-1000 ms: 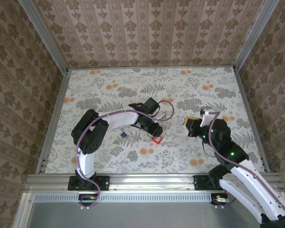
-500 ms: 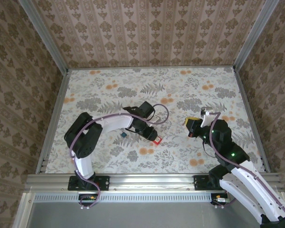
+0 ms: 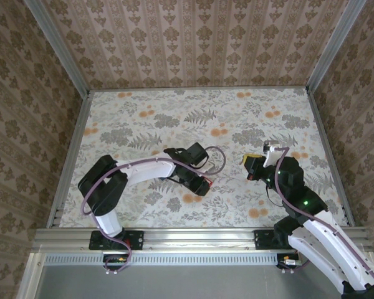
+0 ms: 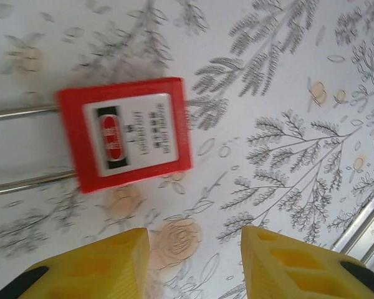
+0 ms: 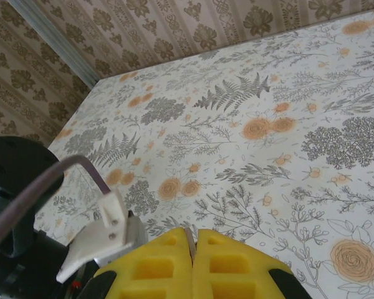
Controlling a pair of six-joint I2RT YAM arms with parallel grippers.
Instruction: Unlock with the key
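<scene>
A small red padlock (image 4: 124, 140) with a white label lies flat on the floral table, its thin metal shackle (image 4: 19, 112) pointing left in the left wrist view. My left gripper (image 4: 196, 240) hovers just short of the padlock body, open, with only bare tabletop between its yellow fingers (image 4: 106, 261). From above, the left gripper (image 3: 203, 185) sits low over the padlock (image 3: 207, 182) near the table's middle. My right gripper (image 3: 245, 161) hangs to the right of it, and in its own view the right gripper (image 5: 193, 240) is shut. The key is hidden.
Patterned walls close in the table on three sides. An aluminium rail (image 3: 193, 237) runs along the near edge and shows as a rail corner (image 4: 361, 224) by the left gripper. The left arm's purple cable (image 3: 219, 156) loops behind its wrist.
The left arm has shifted and its elbow has swung left, bringing the gripper closer to the padlock. A small blue object, seen before left of the padlock, is now mostly covered. The right arm is still.
</scene>
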